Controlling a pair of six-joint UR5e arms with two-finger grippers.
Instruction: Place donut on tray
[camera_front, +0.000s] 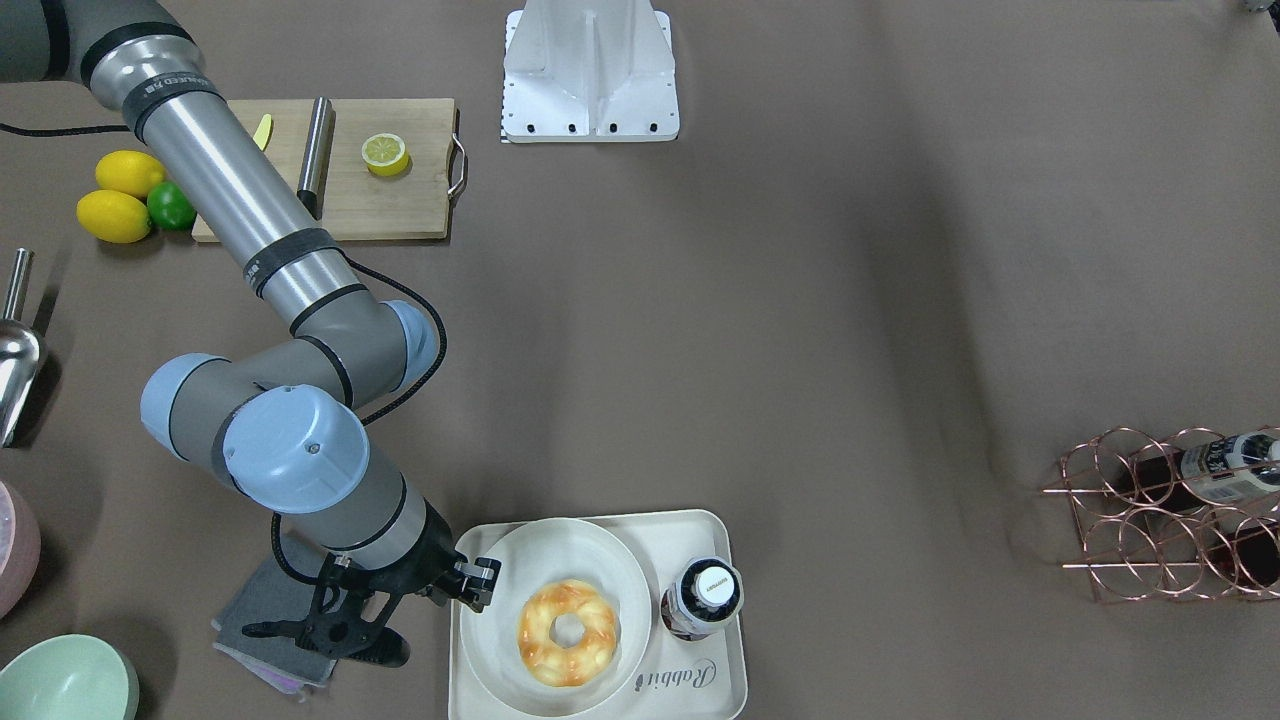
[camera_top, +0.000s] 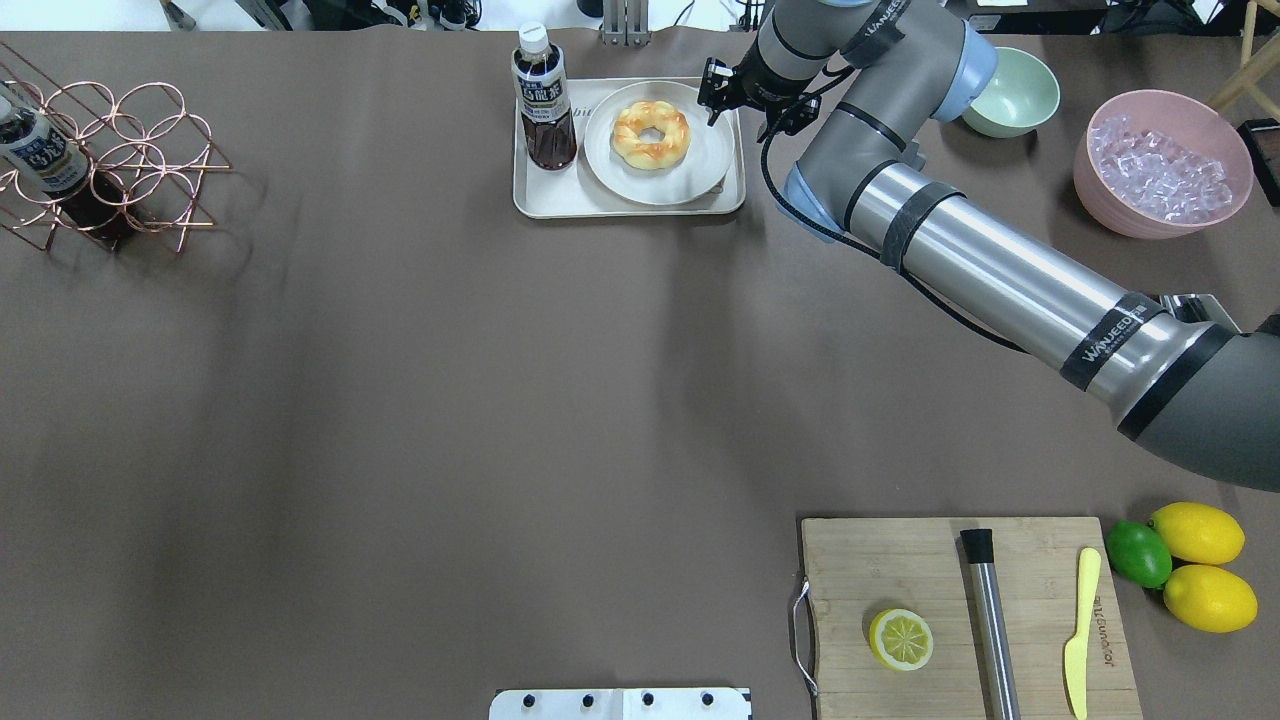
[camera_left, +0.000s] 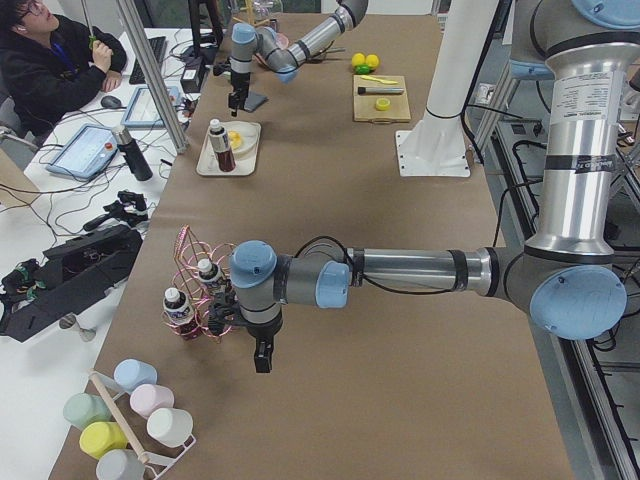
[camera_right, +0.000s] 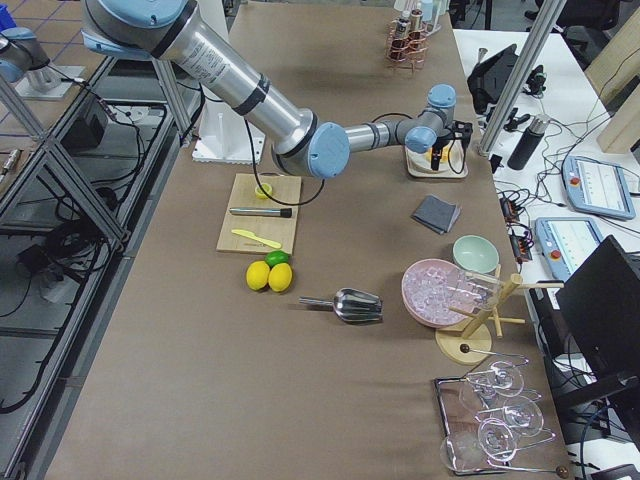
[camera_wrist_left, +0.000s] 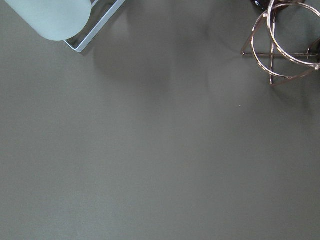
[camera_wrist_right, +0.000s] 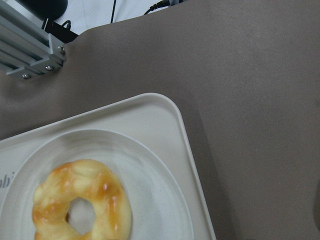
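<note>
The donut (camera_front: 567, 632), golden with orange-brown patches, lies on a round off-white plate (camera_front: 560, 545) that sits on the cream tray (camera_front: 700, 690). It also shows in the overhead view (camera_top: 651, 134) and the right wrist view (camera_wrist_right: 82, 205). A dark drink bottle (camera_front: 705, 597) stands on the tray beside the plate. My right gripper (camera_front: 478, 585) hovers at the tray's edge, beside the plate, open and empty, apart from the donut. My left gripper (camera_left: 262, 355) hangs over bare table near the copper rack; I cannot tell whether it is open or shut.
A copper wire rack (camera_top: 110, 160) with bottles is at the far left. A pink ice bowl (camera_top: 1160, 160) and a green bowl (camera_top: 1012, 95) sit right of the tray. A cutting board (camera_top: 900, 570) holds a lemon half. A grey cloth (camera_front: 260, 600) lies under my right wrist.
</note>
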